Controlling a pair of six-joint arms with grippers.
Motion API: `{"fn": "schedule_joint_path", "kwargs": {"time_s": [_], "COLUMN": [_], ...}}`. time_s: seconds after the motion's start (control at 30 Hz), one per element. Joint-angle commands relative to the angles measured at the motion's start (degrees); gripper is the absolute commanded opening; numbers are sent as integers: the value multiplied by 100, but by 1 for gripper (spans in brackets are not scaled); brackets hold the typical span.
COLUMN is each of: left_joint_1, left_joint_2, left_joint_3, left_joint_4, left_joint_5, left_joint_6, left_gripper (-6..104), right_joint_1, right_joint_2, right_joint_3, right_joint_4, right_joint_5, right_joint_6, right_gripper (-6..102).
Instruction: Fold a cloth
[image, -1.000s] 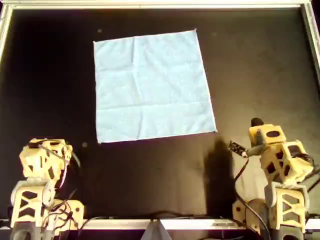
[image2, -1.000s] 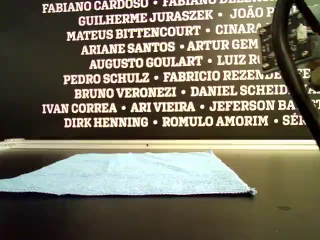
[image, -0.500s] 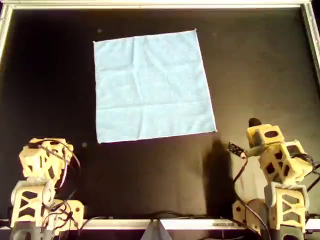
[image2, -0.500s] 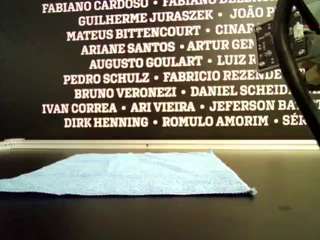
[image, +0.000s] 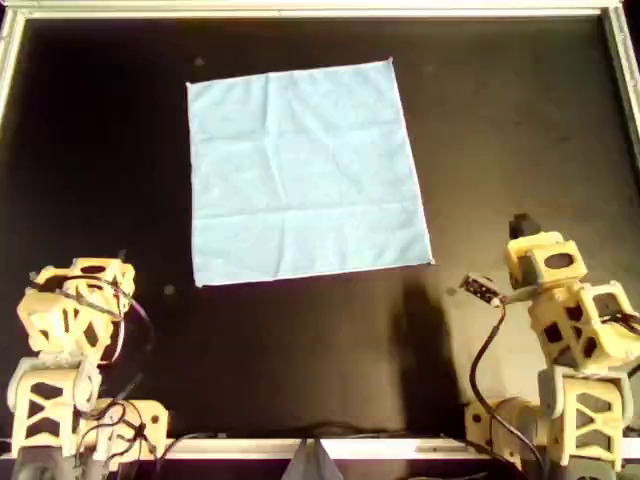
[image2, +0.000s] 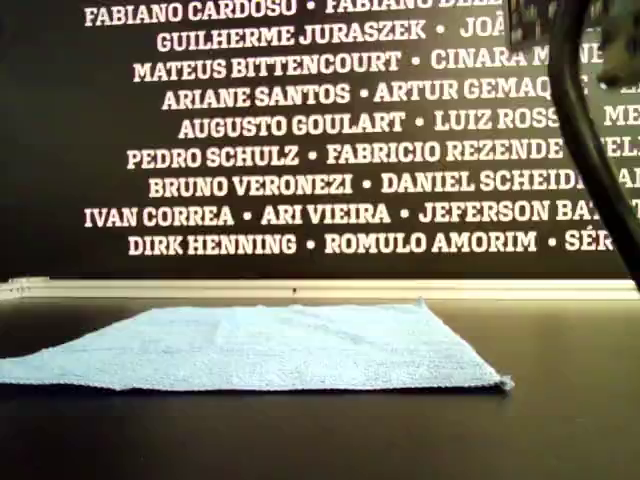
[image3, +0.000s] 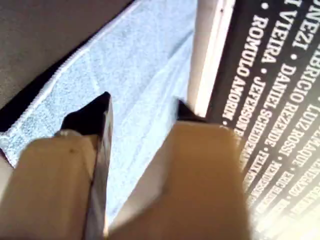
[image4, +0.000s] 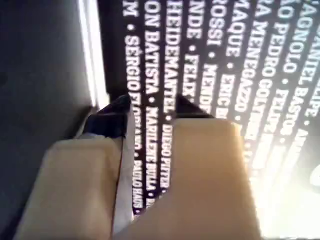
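Cloth (image: 305, 170): light-blue, spread flat in one layer on the black table (image: 510, 130), slightly above centre in the overhead view; faint crease lines cross it; outline a little skewed, the near edge running up toward 3 o'clock.
Cloth, exterior view (image2: 265, 346): lies low and flat, near corner pointing to the exterior view's right, far edge short of the pale rail (image2: 320, 289).
Left gripper (image3: 142, 112): jaws parted with a clear gap, nothing between them; cloth seen beyond the tips, apart from them.
Left arm (image: 70, 320): at about 8 o'clock in the overhead view, well clear of the cloth's near corner.
Right gripper (image4: 150, 107): jaws spread, nothing held; aimed at the lettered wall (image4: 225, 65) and the rail, no cloth in its sight.
Right arm (image: 560, 310): at about 4 o'clock in the overhead view, near the cloth's corner on that side but not touching.
Cable (image2: 585, 150): dark, blurred, hangs across the exterior view's right.
Wall, exterior view (image2: 300, 130): black with rows of white names.
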Motion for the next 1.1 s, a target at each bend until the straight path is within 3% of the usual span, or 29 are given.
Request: {"fn": "schedule_joint_path", "kwargs": {"time_s": [0.0, 0.1, 0.2, 0.43, 0.6, 0.73, 0.9, 1.07], "left_joint_1": [18, 44, 44, 0, 0, 0, 9, -79], "left_joint_2": [79, 79, 79, 44, -299, -1687, -4720, -6557], "left_joint_3": [-281, -272, -272, 18, -105, -633, -2232, -3120], "left_joint_4": [-132, -132, -132, -18, 0, 0, 0, 0], "left_joint_5": [35, 0, 0, 44, 44, 44, 35, 53], "left_joint_6": [-18, -26, -26, -26, -26, -35, -44, -44], "left_gripper": [67, 77, 82, 83, 82, 82, 82, 84], "right_joint_1": [-9, -79, -97, 18, 26, 185, 466, 773], "right_joint_2": [211, 211, 211, -158, -1652, -3639, -5739, -6284], "right_joint_3": [-334, -193, 44, 167, -439, -1485, -2602, -2558], "right_joint_4": [-97, -97, -97, 0, 0, 9, 18, 158], "right_joint_5": [9, 35, -35, -53, -62, -53, -53, -9], "right_joint_6": [-35, 44, -44, -44, -53, -53, -53, -53], "right_gripper": [54, 62, 67, 68, 68, 68, 68, 68]}}
